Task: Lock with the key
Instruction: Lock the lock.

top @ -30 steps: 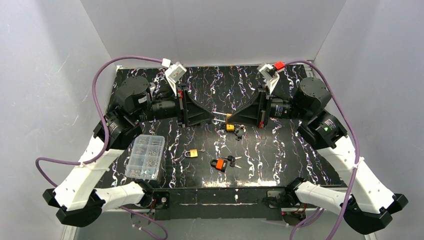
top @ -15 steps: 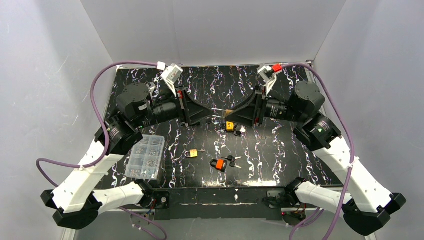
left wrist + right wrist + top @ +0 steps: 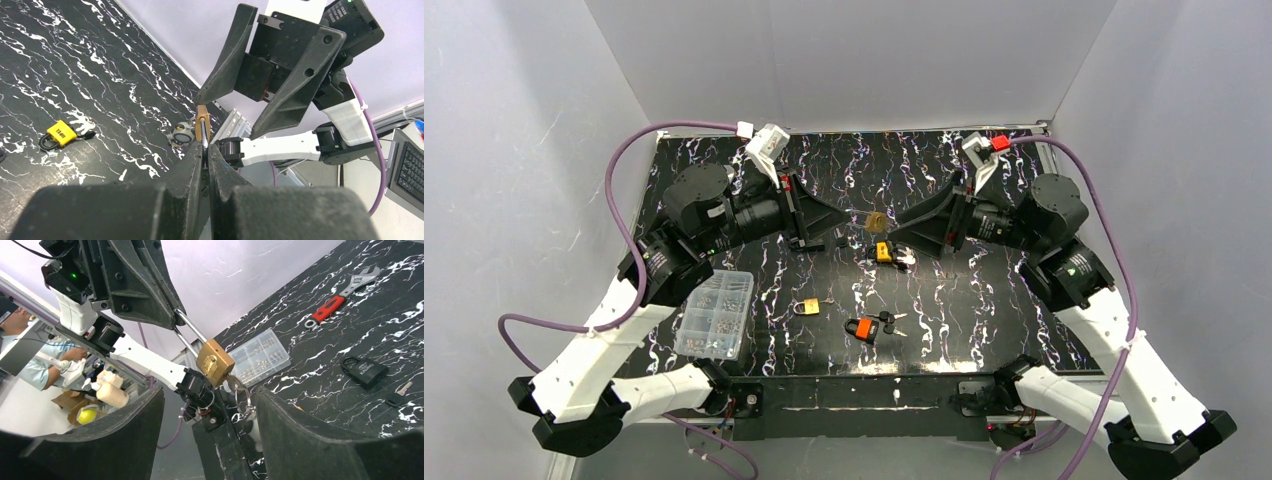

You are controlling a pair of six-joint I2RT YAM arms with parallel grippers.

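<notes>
Marbled table [image 3: 984, 300], clear box [image 3: 714, 314] of small parts [image 3: 721, 296]

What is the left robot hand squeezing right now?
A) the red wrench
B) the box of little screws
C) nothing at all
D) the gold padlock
D: the left gripper is shut on the shackle of the gold padlock, holding it in the air.

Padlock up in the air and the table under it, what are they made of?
The padlock looks like brass: a yellow-gold metal body with a soft shine. Its shackle looks like steel, silvery and glossy. The table top looks like black marble with white veins, though it may only be a printed surface.
</notes>
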